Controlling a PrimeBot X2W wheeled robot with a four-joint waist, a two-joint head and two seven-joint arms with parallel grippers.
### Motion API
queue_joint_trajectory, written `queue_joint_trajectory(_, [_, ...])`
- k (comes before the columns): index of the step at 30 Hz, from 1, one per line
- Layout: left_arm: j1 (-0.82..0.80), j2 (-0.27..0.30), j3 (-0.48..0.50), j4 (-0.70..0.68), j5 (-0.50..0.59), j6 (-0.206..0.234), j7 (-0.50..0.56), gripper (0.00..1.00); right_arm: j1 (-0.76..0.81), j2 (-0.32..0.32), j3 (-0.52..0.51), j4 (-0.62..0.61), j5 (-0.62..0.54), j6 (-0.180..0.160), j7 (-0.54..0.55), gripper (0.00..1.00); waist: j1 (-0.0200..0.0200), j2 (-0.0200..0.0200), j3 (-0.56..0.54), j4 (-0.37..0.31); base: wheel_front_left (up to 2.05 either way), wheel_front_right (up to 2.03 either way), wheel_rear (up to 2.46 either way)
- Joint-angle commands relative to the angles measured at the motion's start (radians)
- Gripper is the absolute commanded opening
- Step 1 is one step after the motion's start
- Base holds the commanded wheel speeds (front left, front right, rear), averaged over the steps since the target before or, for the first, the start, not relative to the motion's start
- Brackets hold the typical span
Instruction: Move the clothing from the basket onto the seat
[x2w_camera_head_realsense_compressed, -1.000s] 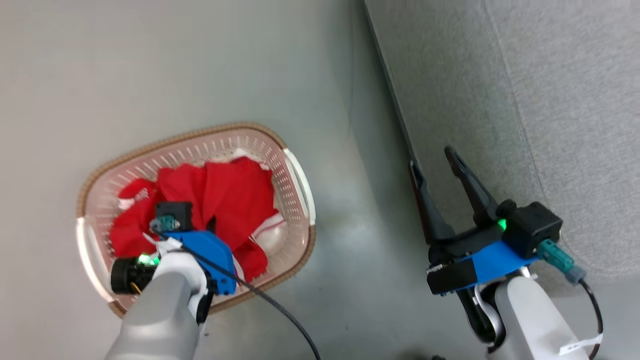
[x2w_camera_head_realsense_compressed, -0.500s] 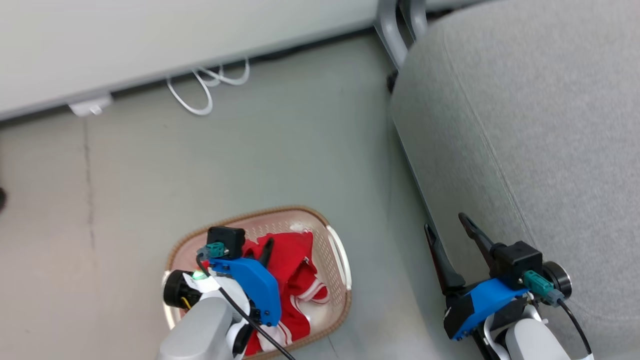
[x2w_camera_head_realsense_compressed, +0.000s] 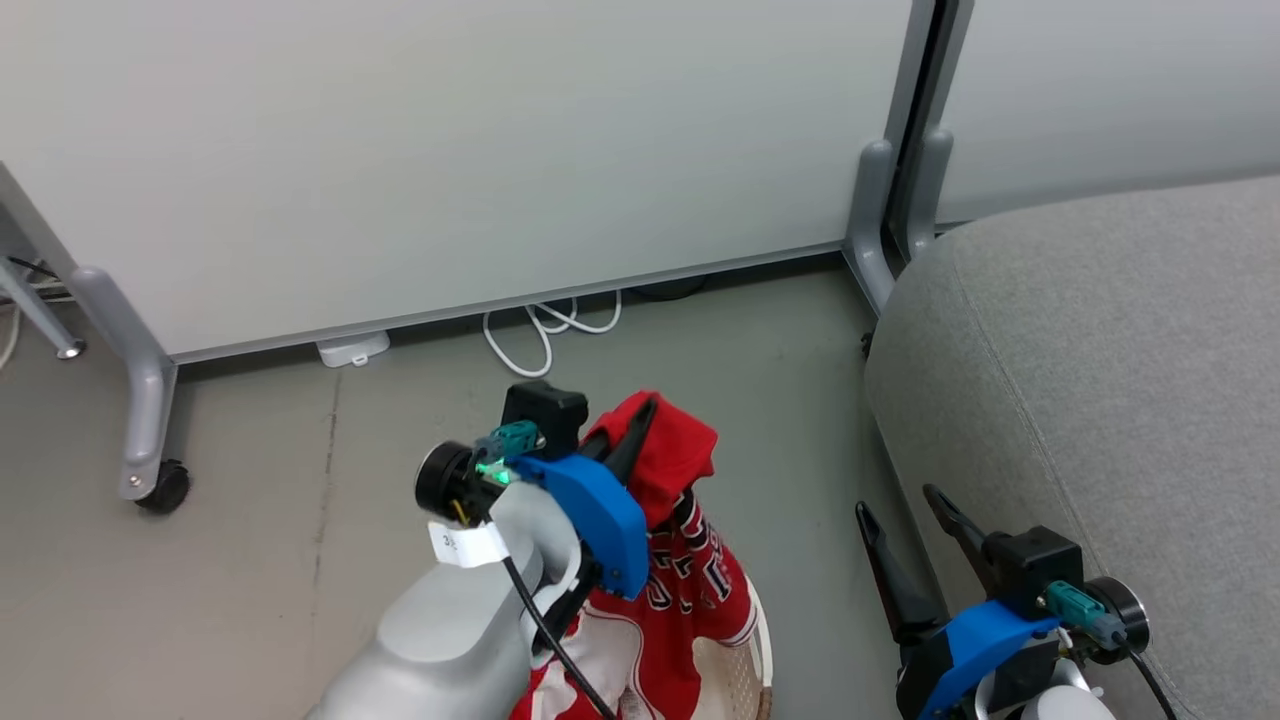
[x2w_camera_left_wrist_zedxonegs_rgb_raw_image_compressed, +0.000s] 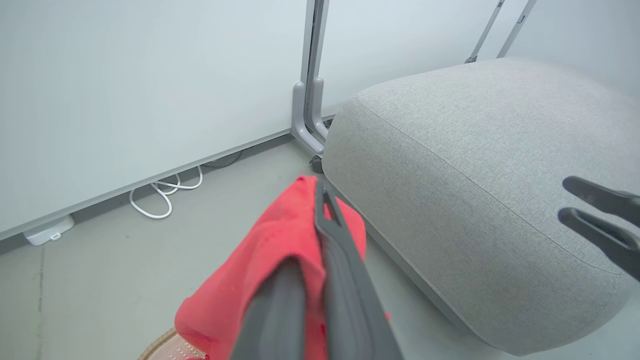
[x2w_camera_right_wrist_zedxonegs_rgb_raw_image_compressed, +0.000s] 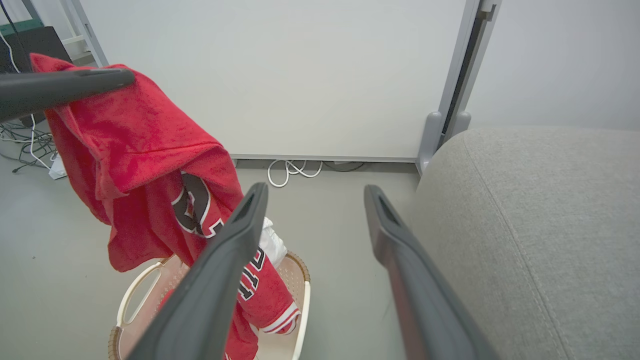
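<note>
My left gripper (x2w_camera_head_realsense_compressed: 643, 412) is shut on the red jersey (x2w_camera_head_realsense_compressed: 690, 580), one piece of the clothing, holding it up by a bunched fold. The jersey's lettered part hangs down into the cream basket (x2w_camera_head_realsense_compressed: 752, 672) below. In the left wrist view the red cloth (x2w_camera_left_wrist_zedxonegs_rgb_raw_image_compressed: 270, 250) wraps around my left gripper (x2w_camera_left_wrist_zedxonegs_rgb_raw_image_compressed: 317, 192), with the grey seat (x2w_camera_left_wrist_zedxonegs_rgb_raw_image_compressed: 475, 150) to its right. My right gripper (x2w_camera_head_realsense_compressed: 895, 502) is open and holds nothing, low beside the seat (x2w_camera_head_realsense_compressed: 1100, 350). The right wrist view shows its spread fingers (x2w_camera_right_wrist_zedxonegs_rgb_raw_image_compressed: 250, 220), the hanging jersey (x2w_camera_right_wrist_zedxonegs_rgb_raw_image_compressed: 150, 160), and the basket (x2w_camera_right_wrist_zedxonegs_rgb_raw_image_compressed: 302, 280).
Pale partition panels (x2w_camera_head_realsense_compressed: 450, 150) stand behind, with grey feet (x2w_camera_head_realsense_compressed: 880, 200) and a castor (x2w_camera_head_realsense_compressed: 165, 487) on the floor. A white cable (x2w_camera_head_realsense_compressed: 545, 335) and a small white box (x2w_camera_head_realsense_compressed: 352, 349) lie at the panel's base. Grey floor surrounds the basket.
My left gripper has risen out of the basket with the jersey, which now hangs above it. The head camera has tilted up toward the panels. My right gripper stays open.
</note>
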Motion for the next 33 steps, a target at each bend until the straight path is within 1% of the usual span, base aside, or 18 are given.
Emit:
queue_joint_trajectory(1, [-0.034,-0.001,-0.014,-0.024,-0.013,0.005,-0.013,0.00,0.021,-0.003,-0.003,-0.008,0.000,0.000,0.006,1.00,0.0003,-0.0001,-0.032,0.032,0.00,0.00,0.00])
queue_joint_trajectory(12, [-0.195,0.000,-0.086,-0.140,-0.034,0.036,-0.043,0.00,0.042,-0.003,0.002,-0.023,0.025,0.000,0.015,1.00,0.0003,-0.0001,-0.060,0.067,0.00,0.00,0.00])
queue_joint_trajectory(15, [-0.219,-0.001,-0.099,-0.171,-0.048,0.032,-0.045,0.00,0.039,-0.004,0.011,-0.023,0.033,0.000,0.014,1.00,0.0003,-0.0001,-0.065,0.071,0.00,0.00,0.00])
queue_joint_trajectory(17, [-0.236,0.000,-0.107,-0.181,-0.051,0.039,-0.043,0.00,0.037,-0.004,0.013,-0.023,0.038,0.000,0.013,1.00,0.0003,-0.0001,-0.069,0.074,0.00,0.00,0.00])
queue_joint_trajectory(24, [-0.249,0.000,-0.132,-0.190,-0.062,0.059,-0.049,0.00,0.039,-0.003,0.019,-0.022,0.046,0.000,0.010,1.00,0.0003,-0.0001,-0.075,0.082,0.00,0.00,0.00])
queue_joint_trajectory(33, [-0.239,0.000,-0.157,-0.181,-0.089,0.061,-0.052,0.00,0.018,-0.003,0.032,-0.014,0.055,0.000,0.014,1.00,0.0003,-0.0001,-0.065,0.083,0.00,0.00,0.00])
